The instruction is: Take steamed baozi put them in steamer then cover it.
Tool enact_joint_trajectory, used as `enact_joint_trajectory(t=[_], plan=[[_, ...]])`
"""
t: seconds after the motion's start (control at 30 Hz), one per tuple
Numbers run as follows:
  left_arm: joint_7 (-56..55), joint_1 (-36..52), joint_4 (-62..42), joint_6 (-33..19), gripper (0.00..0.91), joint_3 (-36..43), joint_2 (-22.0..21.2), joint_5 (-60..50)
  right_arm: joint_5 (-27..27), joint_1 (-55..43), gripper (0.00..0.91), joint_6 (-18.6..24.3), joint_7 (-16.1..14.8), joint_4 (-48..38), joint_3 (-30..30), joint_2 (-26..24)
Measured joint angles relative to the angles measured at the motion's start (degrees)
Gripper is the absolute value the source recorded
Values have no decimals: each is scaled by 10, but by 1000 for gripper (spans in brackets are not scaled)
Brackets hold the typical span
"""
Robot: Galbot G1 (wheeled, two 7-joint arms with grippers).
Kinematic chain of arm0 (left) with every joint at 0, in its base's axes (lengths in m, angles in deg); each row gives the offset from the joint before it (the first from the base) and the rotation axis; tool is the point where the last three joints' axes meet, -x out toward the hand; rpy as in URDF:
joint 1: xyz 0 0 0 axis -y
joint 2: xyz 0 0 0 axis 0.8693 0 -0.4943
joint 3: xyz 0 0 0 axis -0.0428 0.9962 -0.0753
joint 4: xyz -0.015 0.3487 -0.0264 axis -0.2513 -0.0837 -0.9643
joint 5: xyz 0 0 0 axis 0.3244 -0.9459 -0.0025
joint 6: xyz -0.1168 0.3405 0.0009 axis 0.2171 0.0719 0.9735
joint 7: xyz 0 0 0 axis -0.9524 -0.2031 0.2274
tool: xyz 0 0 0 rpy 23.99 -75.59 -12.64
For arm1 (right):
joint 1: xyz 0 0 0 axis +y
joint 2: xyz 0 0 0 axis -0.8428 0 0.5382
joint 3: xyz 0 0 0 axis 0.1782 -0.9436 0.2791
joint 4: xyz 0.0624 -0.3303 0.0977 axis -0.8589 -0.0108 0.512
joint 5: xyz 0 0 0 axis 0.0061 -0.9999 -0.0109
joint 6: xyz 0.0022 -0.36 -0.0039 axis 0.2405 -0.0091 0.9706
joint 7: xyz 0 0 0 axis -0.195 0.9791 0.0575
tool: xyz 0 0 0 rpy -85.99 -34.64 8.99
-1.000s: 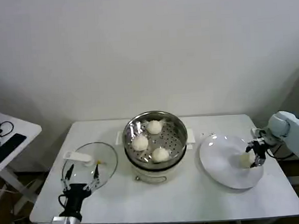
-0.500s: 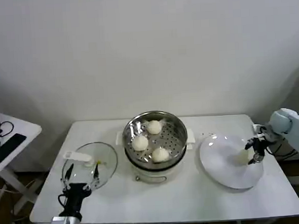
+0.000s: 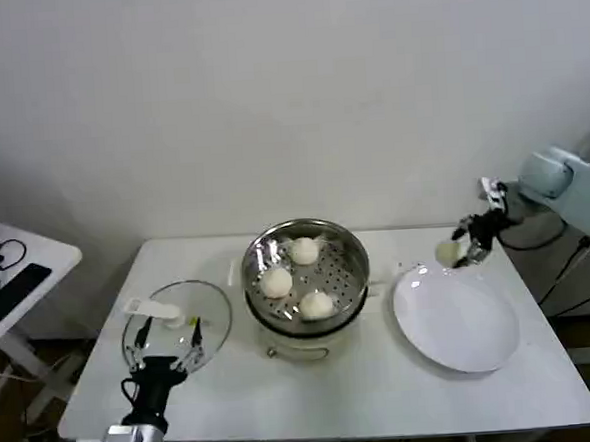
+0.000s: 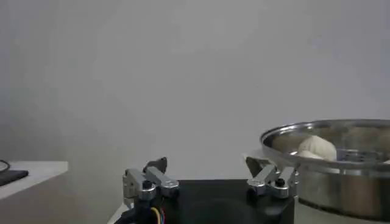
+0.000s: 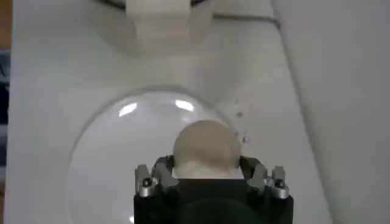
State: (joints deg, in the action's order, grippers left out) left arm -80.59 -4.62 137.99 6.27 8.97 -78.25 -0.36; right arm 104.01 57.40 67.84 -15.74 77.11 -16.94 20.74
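The steamer (image 3: 304, 242), a shiny perforated steel basket on a cream pot base, stands mid-table with three baozi (image 3: 277, 281) inside. My right gripper (image 3: 461, 252) hangs above the far edge of the white plate (image 3: 461, 321), shut on a fourth cream-white baozi (image 3: 446, 253); in the right wrist view that baozi (image 5: 205, 150) sits between the jaws with the plate (image 5: 109, 164) below. The cover (image 3: 195, 307), a clear glass lid with a white handle (image 3: 152, 310), lies flat at the table's left. My left gripper (image 3: 163, 356) waits open just in front of it, and the steamer rim (image 4: 329, 131) shows beside it.
A white side table (image 3: 18, 273) with a black device stands at the far left. The wall rises close behind the table. Bare tabletop (image 3: 366, 397) runs along the front edge.
My right gripper has lifted the baozi off the plate and carried it up and toward the far edge, leaving the plate bare. The left arm has barely moved.
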Motion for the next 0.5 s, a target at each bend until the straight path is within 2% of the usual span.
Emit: enact_joint_trajectory(t=[0.23, 0.5], plan=[[0, -7, 9, -5, 907, 5, -2, 0, 115, -115, 766, -21, 5, 19, -105, 62], [-1, -12, 18, -3, 907, 3, 1, 2, 185, -155, 766, -41, 23, 29, -148, 136]])
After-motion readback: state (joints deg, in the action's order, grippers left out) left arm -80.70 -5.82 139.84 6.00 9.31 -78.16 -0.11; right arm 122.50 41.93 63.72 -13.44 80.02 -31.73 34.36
